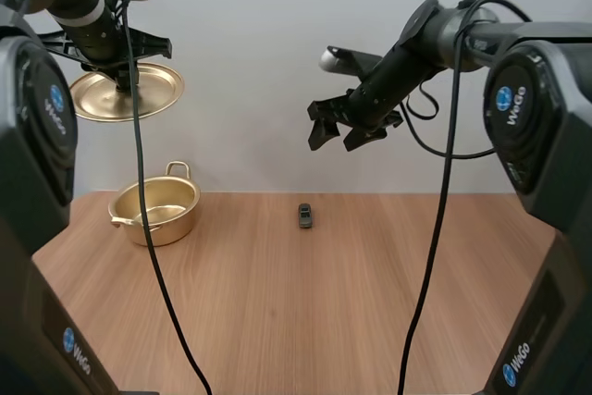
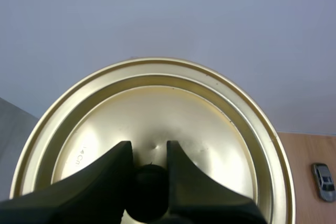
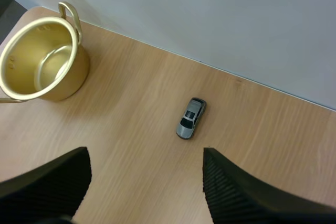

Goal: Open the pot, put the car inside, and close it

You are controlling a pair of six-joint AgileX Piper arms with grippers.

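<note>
A wooden table (image 1: pixel 305 312) runs back to a plain pale wall. Toward its left side stands the pot (image 1: pixel 157 227), open, and empty as far as the right wrist view looks into it. High above the pot, well clear of its rim, the lid (image 1: pixel 148 94) hangs in the air. The car (image 1: pixel 305 216) sits on bare wood near the middle of the table, close to the back edge and well apart from the pot.

The likeliest trouble is the pickup. The car is small, low and on wheels, so a fingertip that meets it first may roll it away. Fingers that come down too far would strike the wood. From the right wrist view the car lies aslant to the line between the fingers, so unless the wrist turns they may close on its corners and squeeze it out. The lid is a second worry. It is carried by its knob (image 2: pixel 148 192) alone and could swing or slip if that arm moves sharply. As it hangs roughly over the pot, it could also crowd the other arm when the car is brought across.

The left gripper (image 2: pixel 148 153) is pinched tight on the lid's dark knob, one finger on each side, bearing the whole lid. The right gripper (image 3: pixel 146 153) is spread wide, with nothing between its fingers. It hovers high over the car and touches nothing.
</note>
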